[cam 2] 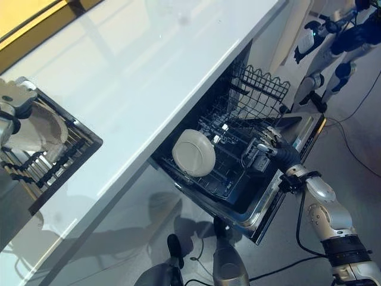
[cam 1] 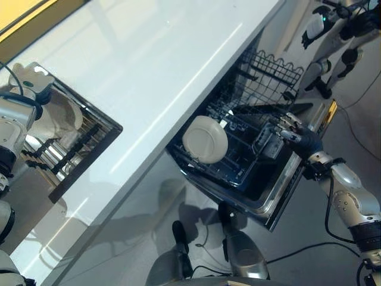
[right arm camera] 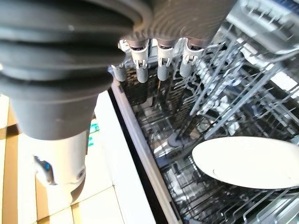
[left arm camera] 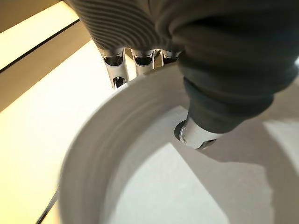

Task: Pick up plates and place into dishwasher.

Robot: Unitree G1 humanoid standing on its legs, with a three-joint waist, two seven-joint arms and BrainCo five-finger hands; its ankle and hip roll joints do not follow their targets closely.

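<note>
Glossy white countertop [cam 1: 149,77]; dishwasher rack [cam 1: 262,77] made of thin dark coated wire. Smooth, matt off-white plate [cam 1: 205,139], likely ceramic. Dish rack [cam 1: 77,149] formed of dark metal, possibly painted.

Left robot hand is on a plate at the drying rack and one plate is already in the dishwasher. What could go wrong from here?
1. The left robot hand pinches the plate only at its rim, thumb inside and fingers behind; it may slip when lifted from the drying rack.
2. The right robot hand hovers open over the dishwasher rack, in the incoming plate's way.
3. The loaded plate leans in the rack's near part; a second plate could knock it.
</note>
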